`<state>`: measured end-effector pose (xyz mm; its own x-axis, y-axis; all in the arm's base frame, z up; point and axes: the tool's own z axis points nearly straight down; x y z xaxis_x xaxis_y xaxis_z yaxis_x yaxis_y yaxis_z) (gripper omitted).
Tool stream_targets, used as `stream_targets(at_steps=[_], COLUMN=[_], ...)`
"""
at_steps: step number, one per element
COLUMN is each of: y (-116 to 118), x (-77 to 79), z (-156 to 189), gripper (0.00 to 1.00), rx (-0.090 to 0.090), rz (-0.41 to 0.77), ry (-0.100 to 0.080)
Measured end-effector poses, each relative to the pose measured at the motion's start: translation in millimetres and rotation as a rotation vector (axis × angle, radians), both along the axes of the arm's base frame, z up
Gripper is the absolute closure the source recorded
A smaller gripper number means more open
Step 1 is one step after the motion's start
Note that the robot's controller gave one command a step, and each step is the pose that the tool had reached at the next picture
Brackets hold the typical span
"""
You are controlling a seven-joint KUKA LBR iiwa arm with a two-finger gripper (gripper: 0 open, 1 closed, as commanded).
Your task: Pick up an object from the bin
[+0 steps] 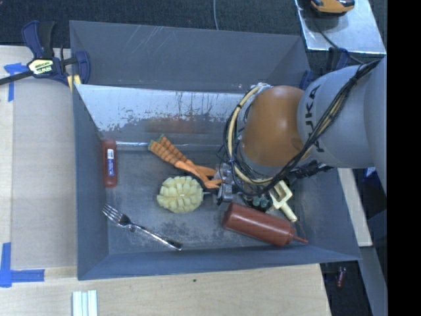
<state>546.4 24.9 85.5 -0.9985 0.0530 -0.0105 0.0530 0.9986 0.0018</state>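
Note:
My gripper [228,190] is low in the right half of the bin, mostly hidden under the arm's orange cover. It stands at the right end of an orange ridged tool [176,158] that lies slanted across the middle of the floor. Just below it lies a dark red squeeze bottle [260,226] on its side, cap pointing right. A pale yellow plastic piece [283,200] pokes out to the right of the gripper. A knobbly yellow-green ball [179,195] rests to its left, touching the orange tool.
A metal fork [139,227] lies near the front left of the floor. A small red tube [109,164] lies against the left wall. The arm with its cables covers the right side of the bin.

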Motion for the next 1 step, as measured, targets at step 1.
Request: stream_targets(at_steps=[1], y=[-0.1], x=[0.0], z=[-0.1], gripper=[1.00], rx=[0.000], rz=[-0.001], ry=[0.000])
